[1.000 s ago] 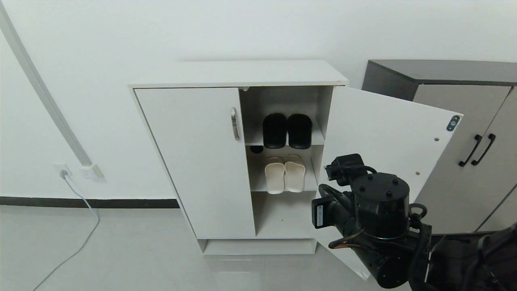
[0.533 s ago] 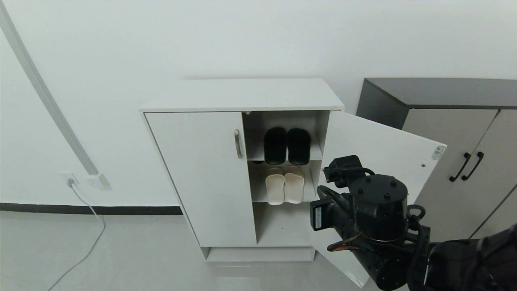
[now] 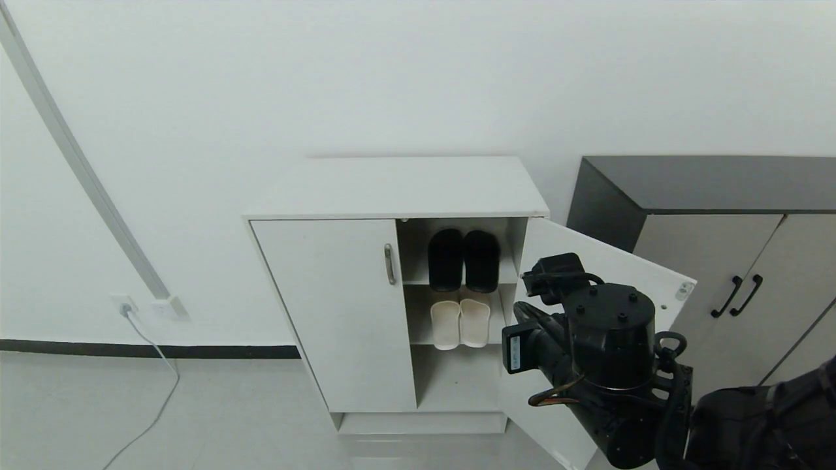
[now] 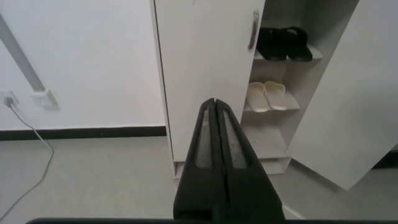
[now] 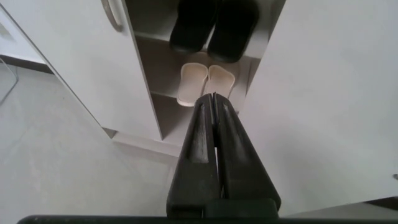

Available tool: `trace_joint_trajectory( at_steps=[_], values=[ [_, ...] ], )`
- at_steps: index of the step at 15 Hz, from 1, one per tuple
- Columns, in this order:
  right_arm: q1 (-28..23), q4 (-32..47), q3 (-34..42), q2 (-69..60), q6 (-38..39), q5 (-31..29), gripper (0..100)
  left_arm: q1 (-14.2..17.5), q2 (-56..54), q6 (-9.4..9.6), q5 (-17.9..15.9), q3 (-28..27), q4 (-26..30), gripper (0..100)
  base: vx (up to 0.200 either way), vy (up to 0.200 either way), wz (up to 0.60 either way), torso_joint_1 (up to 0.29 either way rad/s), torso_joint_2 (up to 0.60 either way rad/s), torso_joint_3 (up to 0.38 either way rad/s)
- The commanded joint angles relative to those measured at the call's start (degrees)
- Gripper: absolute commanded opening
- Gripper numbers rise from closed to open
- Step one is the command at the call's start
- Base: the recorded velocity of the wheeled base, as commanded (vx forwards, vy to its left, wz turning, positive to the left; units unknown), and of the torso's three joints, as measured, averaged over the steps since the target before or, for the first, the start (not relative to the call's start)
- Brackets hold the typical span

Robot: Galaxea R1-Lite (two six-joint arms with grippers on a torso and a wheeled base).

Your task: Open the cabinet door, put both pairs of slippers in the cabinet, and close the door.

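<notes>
The white cabinet (image 3: 392,189) stands against the wall with its left door (image 3: 333,307) shut and its right door (image 3: 637,271) swung wide open toward the robot. Both pairs of slippers are inside, in the open right half. The black slippers (image 3: 464,260) sit side by side on the top shelf. The cream slippers (image 3: 460,322) sit side by side on the shelf just below, with their heels at the front edge. A metal handle (image 3: 389,264) runs upright along the inner edge of the shut door, just beside the black pair. The right arm (image 3: 588,352) is raised in front of the open door. The right gripper (image 5: 214,98) has its fingers pressed together on nothing and points at the shelves. It seems close to the door's inner face, though contact cannot be judged from this angle. The left gripper (image 4: 214,102) is likewise clenched and holds nothing. It hangs above the floor (image 4: 93,174), facing the shut door, well apart from the slippers. A grey cabinet (image 3: 718,196) stands to the right of the white one, and a wall socket (image 3: 124,305) with a cable sits low on the wall to the left.
</notes>
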Motion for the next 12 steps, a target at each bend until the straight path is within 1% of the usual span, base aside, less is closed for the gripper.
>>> trace_joint_trajectory(
  at_steps=[1,9,12],
  values=[
    [0.0,-0.1,0.0,0.2,-0.1,0.0,0,0.0,0.0,0.00,0.0,0.0,0.0,0,0.000,0.000,0.00,0.222,-0.55,-0.320],
    [0.0,-0.4,0.8,0.2,0.0,0.0,0,0.0,0.0,-0.09,0.0,0.0,0.0,0,0.000,0.000,0.00,0.259,-0.58,-0.325],
    [0.0,-0.4,0.8,0.3,-0.1,0.0,0,0.0,0.1,-0.09,0.0,0.0,0.0,0,0.000,0.000,0.00,0.196,-0.43,-0.237]
  ],
)
